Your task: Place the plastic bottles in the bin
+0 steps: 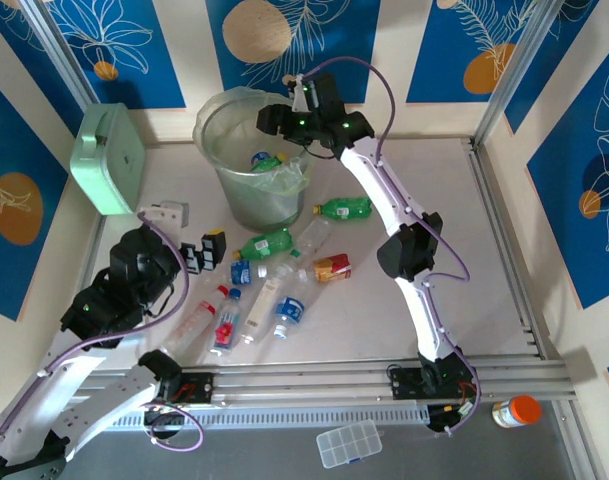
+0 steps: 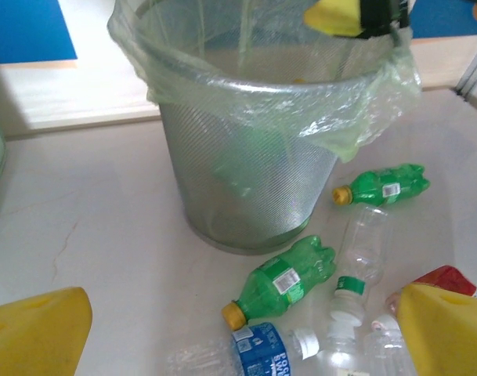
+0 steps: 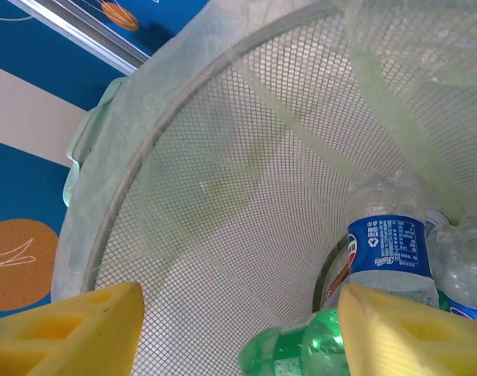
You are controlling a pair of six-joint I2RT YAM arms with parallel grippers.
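The bin [image 1: 246, 150], mesh-walled and lined with a pale green bag, stands at the back of the table. My right gripper [image 1: 280, 124] hangs open over its mouth with nothing between its yellow pads [image 3: 66, 330]. Inside lie a blue-labelled bottle [image 3: 387, 251] and a green bottle [image 3: 301, 356]. Several plastic bottles lie on the table in front of the bin: a green one [image 1: 267, 243] [image 2: 289, 278], another green one [image 1: 344, 208] [image 2: 383, 186], a clear one [image 2: 359, 254], a blue-labelled one [image 2: 261, 352] and a red-labelled one [image 1: 331, 267]. My left gripper [image 1: 204, 250] is open, just left of this pile, facing the bin [image 2: 246, 157].
A mint-green square box [image 1: 109, 158] leans at the far left by the wall. A small white camera mount sits on my left gripper. An orange-lidded white jar [image 1: 512, 410] and a clear compartment case [image 1: 349, 443] sit beyond the near rail.
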